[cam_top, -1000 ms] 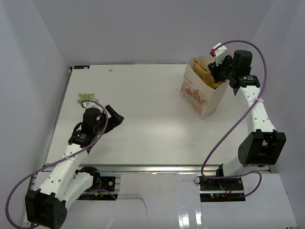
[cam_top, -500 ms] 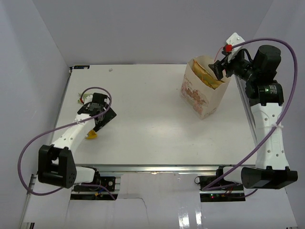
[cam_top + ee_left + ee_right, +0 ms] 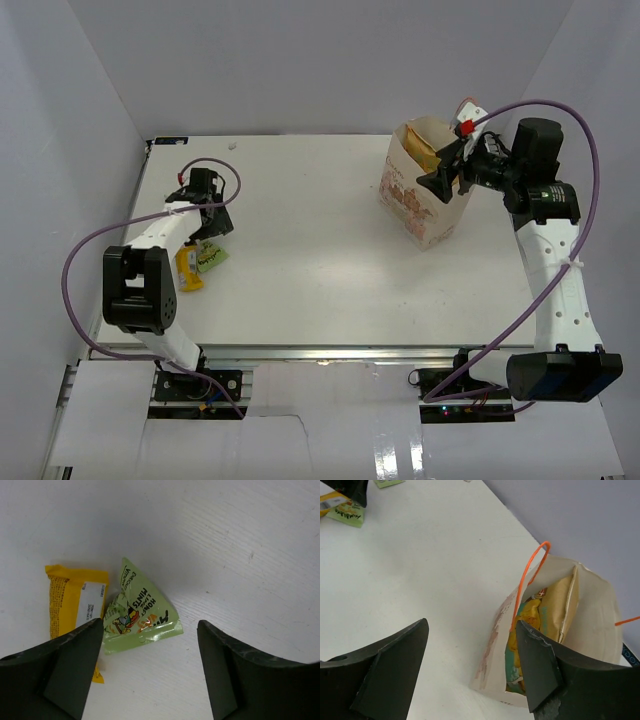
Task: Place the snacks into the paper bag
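Nearest the arm bases, on the left of the white desk [image 3: 320, 270], lie two snacks not yet bagged. One is a yellow rectangular foil packet [image 3: 75, 605] and the other a pale green triangular mint packet [image 3: 142, 615]; the two touch along one edge. The left hand [image 3: 150, 624] hangs directly over them, released and empty. Its jaws are spread wide with the green packet centred between them, placed, I judge, to come down on that one for a pick. The left wrist view gives the print and the contact between the packets. The top view shows them only as two small coloured patches beside the arm.

Farther back on the right stands the cream paper bag with reddish-brown print [image 3: 418, 212], upright and open-mouthed. The right hand [image 3: 471, 625] hovers by its rim, likewise released with nothing in it, where a drop into the mouth would be made. The right wrist view looks inside. There the large tan-gold chip bag [image 3: 563, 597] stands along the left wall, and a thin orange loop handle [image 3: 530, 580] arches over the near rim. A teal and yellow wrapper lower down may belong to the same chip bag; I cannot tell.
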Controlling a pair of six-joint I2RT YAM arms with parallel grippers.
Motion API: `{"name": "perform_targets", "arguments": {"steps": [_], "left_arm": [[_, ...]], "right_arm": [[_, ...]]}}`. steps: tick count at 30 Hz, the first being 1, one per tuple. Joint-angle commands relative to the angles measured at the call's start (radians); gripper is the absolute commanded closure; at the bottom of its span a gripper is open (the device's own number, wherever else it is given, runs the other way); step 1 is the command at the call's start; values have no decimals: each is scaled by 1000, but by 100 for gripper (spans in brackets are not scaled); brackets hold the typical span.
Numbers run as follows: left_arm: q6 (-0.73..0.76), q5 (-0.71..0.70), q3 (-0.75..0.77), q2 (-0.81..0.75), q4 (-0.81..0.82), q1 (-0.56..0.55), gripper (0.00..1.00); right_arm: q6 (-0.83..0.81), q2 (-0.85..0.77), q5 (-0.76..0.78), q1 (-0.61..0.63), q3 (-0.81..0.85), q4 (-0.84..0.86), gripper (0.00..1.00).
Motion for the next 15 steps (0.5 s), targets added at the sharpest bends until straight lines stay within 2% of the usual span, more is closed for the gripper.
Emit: {"name": "perform_targets", "arguments": {"steps": [1, 3, 4, 7, 10, 13, 15], "left_arm": [[119, 36, 34, 41, 19, 12, 17], [118, 50, 31, 62, 17, 12, 20], [115, 56, 30, 80, 17, 14, 25], [101, 53, 21, 99, 9, 12, 26], [81, 53, 4, 105, 11, 14, 34], [69, 82, -7, 108, 14, 12, 62], [67, 104, -15, 101, 20, 12, 67]], "right_arm": [[38, -14, -75, 2, -12, -4, 24], [43, -11, -87, 2, -9, -8, 24], [42, -10, -97, 2, -6, -13, 24], [38, -5, -138, 3, 3, -31, 24], [32, -5, -176, 20, 6, -45, 24], [22, -7, -218, 48, 11, -54, 24], [12, -8, -230, 68, 12, -71, 24]]}}
